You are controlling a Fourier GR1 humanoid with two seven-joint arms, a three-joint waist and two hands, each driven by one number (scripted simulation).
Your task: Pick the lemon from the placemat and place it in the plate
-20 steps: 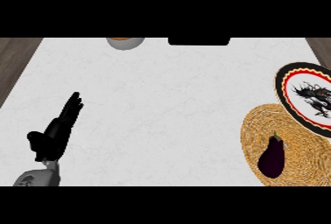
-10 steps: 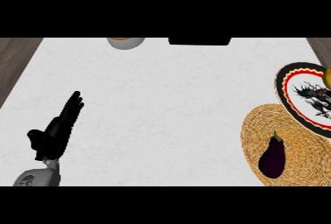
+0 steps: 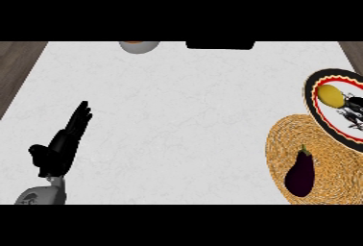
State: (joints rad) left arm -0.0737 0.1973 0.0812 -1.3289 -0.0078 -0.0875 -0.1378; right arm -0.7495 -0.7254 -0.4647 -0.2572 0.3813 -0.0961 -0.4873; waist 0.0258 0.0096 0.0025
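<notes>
A yellow lemon (image 3: 329, 94) lies on the round plate (image 3: 317, 111) at the right edge; the plate has a black and red rim and a dark dragon drawing. Just below the plate a woven straw placemat (image 3: 282, 146) carries a dark purple eggplant (image 3: 300, 172). My left hand (image 3: 62, 144) rests at the lower left with its fingers straight and pointing up, far from the plate and holding nothing. My right hand's fingertips show at the right edge of the head view.
A grey bowl (image 3: 138, 46) with something orange in it stands at the counter's far edge. A black object (image 3: 220, 45) sits beside it at the back. Dark wood floor (image 3: 17, 62) borders the white counter on the left.
The lemon has come into view and now lies on the plate; a second ago it was not visible. The left hand has not moved.
</notes>
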